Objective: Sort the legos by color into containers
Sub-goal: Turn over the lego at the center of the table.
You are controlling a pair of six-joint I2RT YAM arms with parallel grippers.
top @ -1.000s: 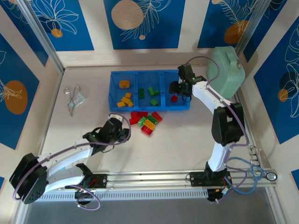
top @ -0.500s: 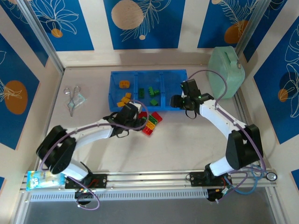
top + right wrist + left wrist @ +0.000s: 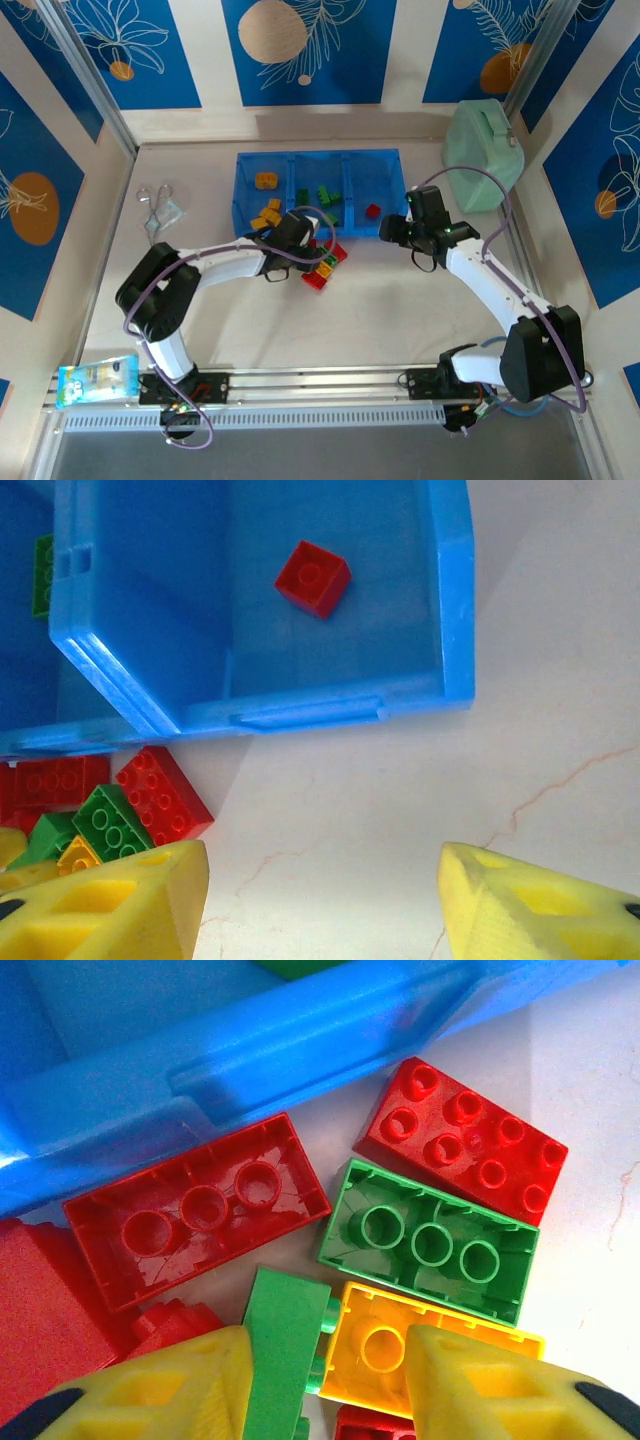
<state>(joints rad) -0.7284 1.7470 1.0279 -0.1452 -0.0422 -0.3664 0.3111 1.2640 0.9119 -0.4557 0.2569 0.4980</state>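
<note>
The step in hand is a pick from the loose pile of legos (image 3: 322, 262), which lies on the tabletop (image 3: 380, 310) against the near wall of the blue tray (image 3: 385, 185), set toward the far edge. The left pincer (image 3: 328, 1370) hangs low over the pile, fingers apart, with a yellow brick (image 3: 385, 1345) and a tilted green brick (image 3: 285, 1340) in the gap; neither looks clamped yet. The right pincer (image 3: 320, 910) stands apart and empty over bare tabletop just before the tray's right compartment, where one red brick (image 3: 313, 577) lies. Next, the left pincer must close on one brick alone, probably the yellow, then lift it to the left compartment with the yellow-orange bricks (image 3: 268, 212).
</note>
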